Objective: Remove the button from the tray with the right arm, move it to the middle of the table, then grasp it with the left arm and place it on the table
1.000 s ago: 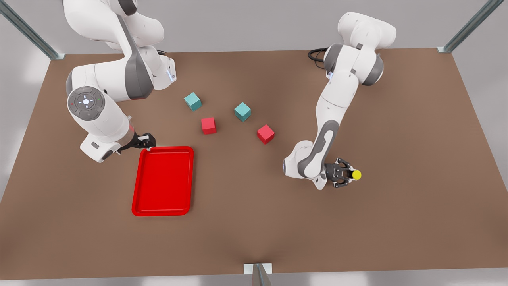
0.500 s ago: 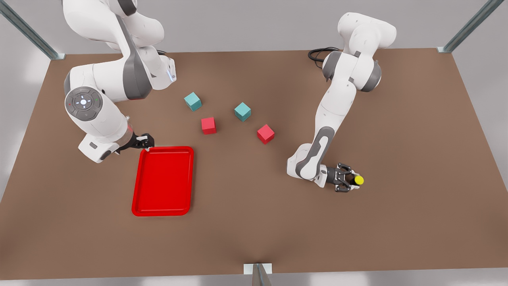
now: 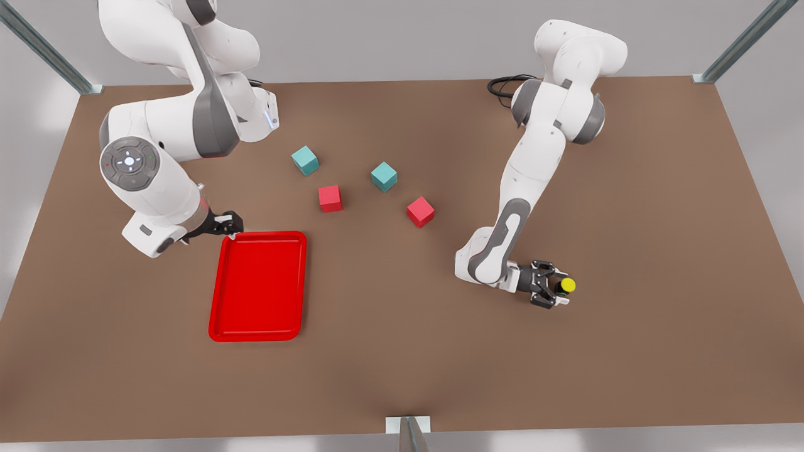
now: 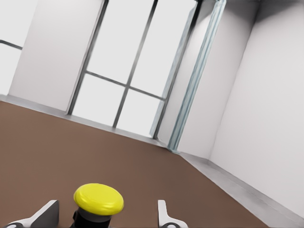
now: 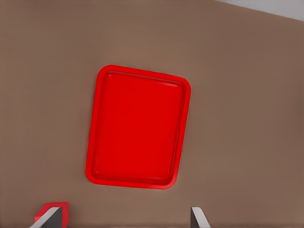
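The button [image 3: 567,285], with its round yellow cap, stands right of the middle of the brown table [image 3: 628,201] in the front view. My left gripper [image 3: 562,288] is down around it, open. In the left wrist view the button [image 4: 98,199] sits between the two fingertips [image 4: 47,214], nearer one than the other, with a clear gap on the far side. The red tray [image 3: 259,285] lies on the front view's left with nothing in it. My right gripper [image 3: 233,225] hangs open by the tray's far left corner. The right wrist view looks down on the tray [image 5: 138,127].
Two teal cubes [image 3: 305,160] [image 3: 384,176] and two red cubes [image 3: 330,198] [image 3: 420,211] lie scattered on the far middle of the table, between the arms. One red cube [image 5: 50,209] shows beside a right fingertip. Metal frame posts stand at the table's corners.
The left gripper and the button have sunk and shifted a little toward the front view's right and near edge, then nearly stopped. The right arm has crept slightly left.
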Controlling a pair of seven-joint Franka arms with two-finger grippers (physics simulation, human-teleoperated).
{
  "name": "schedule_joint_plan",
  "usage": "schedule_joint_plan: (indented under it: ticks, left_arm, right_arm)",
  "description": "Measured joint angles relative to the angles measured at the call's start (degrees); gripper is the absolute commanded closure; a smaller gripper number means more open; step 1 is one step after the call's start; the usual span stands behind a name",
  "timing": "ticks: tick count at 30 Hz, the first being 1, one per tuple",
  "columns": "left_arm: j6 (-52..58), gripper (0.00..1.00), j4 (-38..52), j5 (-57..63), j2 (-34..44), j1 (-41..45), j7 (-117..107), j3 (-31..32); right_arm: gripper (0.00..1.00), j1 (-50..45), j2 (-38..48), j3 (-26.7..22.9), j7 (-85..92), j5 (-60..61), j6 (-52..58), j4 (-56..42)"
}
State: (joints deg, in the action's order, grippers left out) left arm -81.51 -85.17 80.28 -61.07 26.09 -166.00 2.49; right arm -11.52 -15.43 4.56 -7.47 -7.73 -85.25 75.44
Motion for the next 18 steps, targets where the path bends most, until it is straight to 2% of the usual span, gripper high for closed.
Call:
schedule_joint_plan:
  ticks: [6,9,11,12,14,16,18]
  left_arm:
    - [2.6,0.0,-1.3,0.2,2.2,0.2,0.0,0.1]
    - [3.7,0.02,-4.6,-0.3,9.1,0.5,1.4,0.4]
    - [4.4,0.0,-4.3,-3.2,13.1,2.7,7.2,0.6]
    - [4.6,0.0,1.5,-8.3,14.4,3.4,11.8,1.0]
    - [5.8,0.0,14.5,-28.1,20.5,0.5,24.7,0.5]
    - [8.1,0.0,18.8,-45.4,31.3,-6.7,39.9,0.2]
    - [10.7,0.0,17.7,-55.9,44.5,-11.7,54.7,0.1]
  right_arm:
    - [0.0,0.9,0.0,-0.1,-0.1,1.1,-0.1,-0.1]
    - [0.0,1.7,0.0,-0.2,-0.1,1.8,-0.1,-0.1]
    - [0.0,2.0,0.0,-0.2,-0.1,2.8,-0.1,-0.1]
    - [0.0,2.2,0.0,-0.2,-0.1,3.4,-0.1,-0.1]
    - [0.0,2.4,-0.2,-0.2,-0.1,4.3,-0.1,-0.1]
    - [0.0,2.5,-0.3,-0.2,0.0,4.9,-0.2,-0.1]
    - [0.0,2.4,-0.3,-0.2,0.0,5.2,-0.2,-0.1]
